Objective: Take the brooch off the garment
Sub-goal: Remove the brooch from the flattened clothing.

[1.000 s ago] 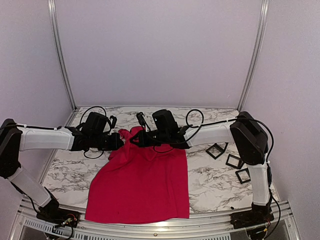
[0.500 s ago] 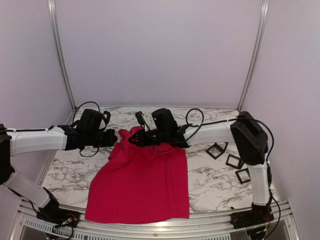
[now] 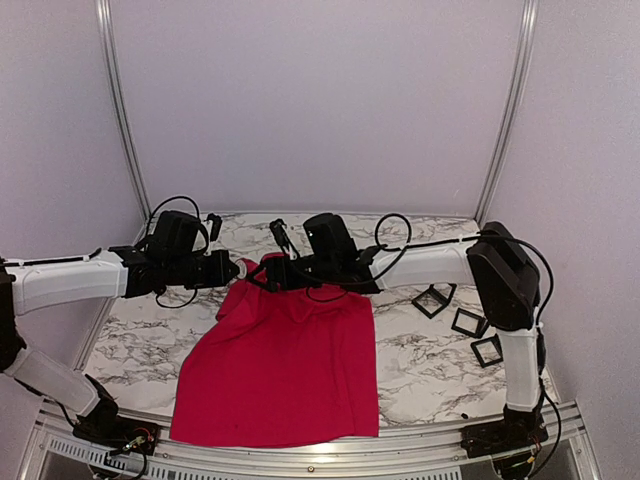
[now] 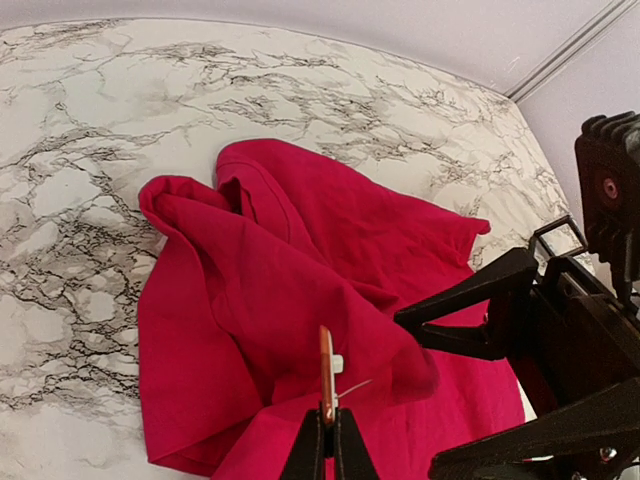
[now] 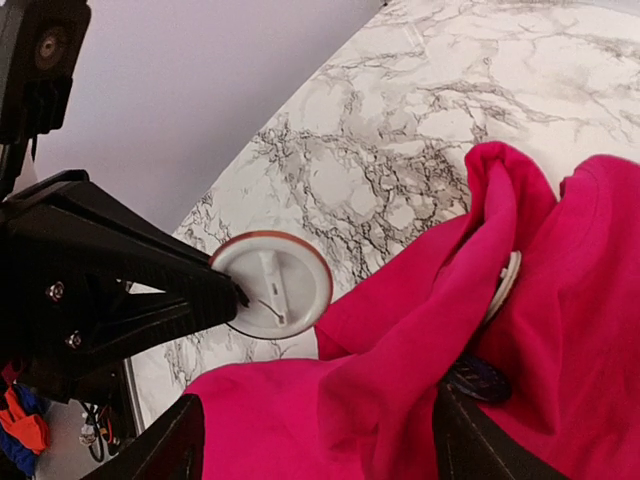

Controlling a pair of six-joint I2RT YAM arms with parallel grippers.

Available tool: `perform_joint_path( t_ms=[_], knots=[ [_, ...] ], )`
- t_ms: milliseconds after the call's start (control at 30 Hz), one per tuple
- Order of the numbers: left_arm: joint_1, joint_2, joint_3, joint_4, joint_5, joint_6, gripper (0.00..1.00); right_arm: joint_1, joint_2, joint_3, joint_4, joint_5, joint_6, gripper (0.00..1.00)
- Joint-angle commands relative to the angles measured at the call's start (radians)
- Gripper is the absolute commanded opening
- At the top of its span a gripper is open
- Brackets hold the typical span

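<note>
Left pincer (image 4: 326,425) pressed together on the rim of the brooch (image 4: 327,365), a small round disc, white-backed with an orange edge. It is held edge-on just over the bunched upper end of the garment (image 4: 300,240), which lies on the marble desk (image 4: 90,110); its pin shows bare, so it looks free of the cloth, not certain. Right pincer (image 5: 318,415) spread wide, red folds between its fingers, gripping nothing. Brooch reads light, stiff, slick-faced, sharp at the pin, best taken by the rim; cloth soft, limp, apt to drag if snagged.
</note>
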Motion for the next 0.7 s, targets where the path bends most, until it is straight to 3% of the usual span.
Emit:
perform_joint_path(
  t_ms=[0, 67, 200, 667],
  knots=[
    [0.009, -0.014, 0.013, 0.078, 0.092, -0.047, 0.00, 0.008, -0.095, -0.020, 0.032, 0.041, -0.020, 0.80],
    [0.013, -0.012, 0.009, 0.105, 0.121, -0.065, 0.00, 0.005, -0.113, -0.037, 0.045, 0.054, -0.021, 0.86],
    [0.025, -0.010, 0.007, 0.159, 0.184, -0.112, 0.00, -0.002, -0.154, -0.084, 0.087, 0.064, -0.012, 0.88],
    [0.054, 0.014, -0.018, 0.476, 0.500, -0.272, 0.00, -0.094, -0.289, -0.327, 0.444, -0.120, 0.129, 0.83]
  ],
)
